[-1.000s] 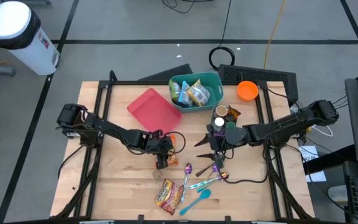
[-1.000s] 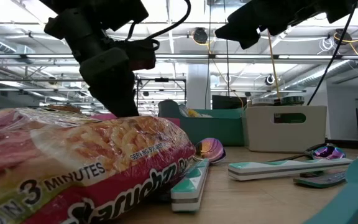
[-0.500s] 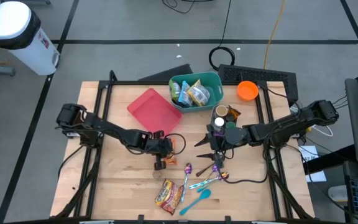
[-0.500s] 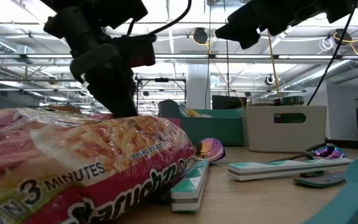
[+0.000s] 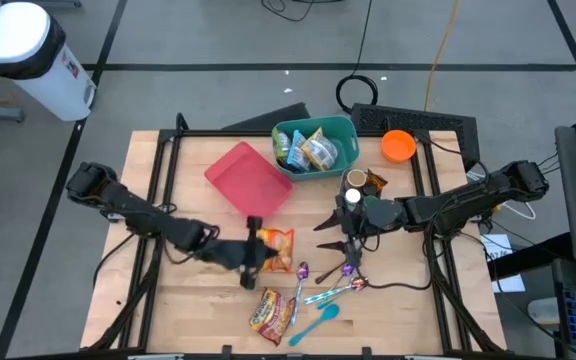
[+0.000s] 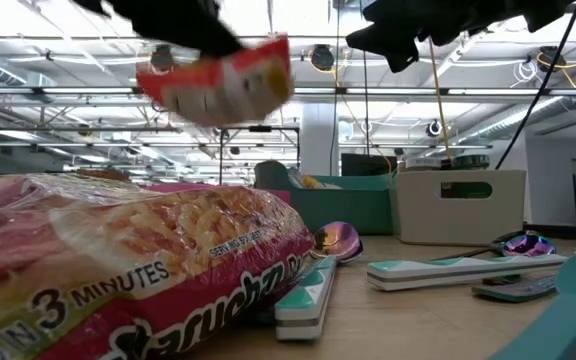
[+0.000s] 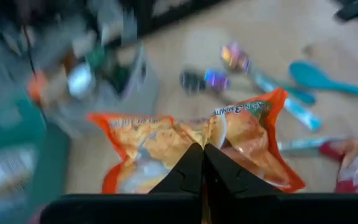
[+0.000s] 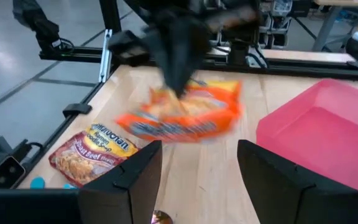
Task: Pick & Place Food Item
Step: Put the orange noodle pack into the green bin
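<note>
Your worktop (image 5: 198, 300) carries everything in reach of both arms, which is why the receptacles sit along its far side. The red tray (image 5: 248, 177) lies at about eleven o'clock from the worktop's middle, flat and open-topped, and it looks the likeliest place for a packet to be set down, though the task does not say so. The teal bin (image 5: 315, 146) at twelve o'clock already holds other packets.

Your left pincer (image 5: 256, 252) is clamped on the orange noodle packet (image 5: 277, 250), pinching it by its middle so the packet hangs free; the low view shows it lifted clear above the worktop, near the worktop's middle. A grip on a soft packet can slip or let it swing, so carry it steadily.

Your right pincer (image 5: 350, 228) waits just right of the worktop's middle with its fingers apart and nothing between them, above the scattered spoons (image 5: 326, 292).

The second noodle packet (image 5: 270, 311) lies flat at six o'clock, apart from the lifted one and untouched.
</note>
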`<control>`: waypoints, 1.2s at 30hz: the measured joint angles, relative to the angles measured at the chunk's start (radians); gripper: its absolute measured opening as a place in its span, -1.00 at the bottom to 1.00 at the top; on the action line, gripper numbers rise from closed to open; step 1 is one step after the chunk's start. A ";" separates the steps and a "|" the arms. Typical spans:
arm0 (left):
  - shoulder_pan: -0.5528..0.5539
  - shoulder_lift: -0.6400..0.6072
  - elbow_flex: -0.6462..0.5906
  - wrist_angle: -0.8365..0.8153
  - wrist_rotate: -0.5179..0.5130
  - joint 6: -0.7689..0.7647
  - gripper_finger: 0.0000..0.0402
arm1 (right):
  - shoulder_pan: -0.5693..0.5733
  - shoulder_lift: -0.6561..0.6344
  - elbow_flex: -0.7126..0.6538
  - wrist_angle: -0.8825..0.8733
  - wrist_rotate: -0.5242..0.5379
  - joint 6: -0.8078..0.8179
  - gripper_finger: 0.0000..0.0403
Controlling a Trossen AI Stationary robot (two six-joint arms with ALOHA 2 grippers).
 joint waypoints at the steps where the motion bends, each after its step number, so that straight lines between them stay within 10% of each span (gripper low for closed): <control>1: -0.023 0.001 0.000 0.031 -0.016 0.059 -0.97 | 0.000 0.000 0.000 0.000 0.000 0.011 0.00; 10: -0.196 0.025 0.000 0.218 -0.136 0.575 -0.96 | 0.000 0.049 0.000 0.132 -0.006 0.080 0.00; 23: -0.230 0.023 0.001 0.327 -0.138 0.664 -0.98 | -0.027 0.367 0.012 0.706 -0.246 0.198 0.24; 36: -0.231 0.023 0.001 0.319 -0.128 0.651 -0.98 | -0.052 0.519 0.124 0.758 -0.374 0.285 0.23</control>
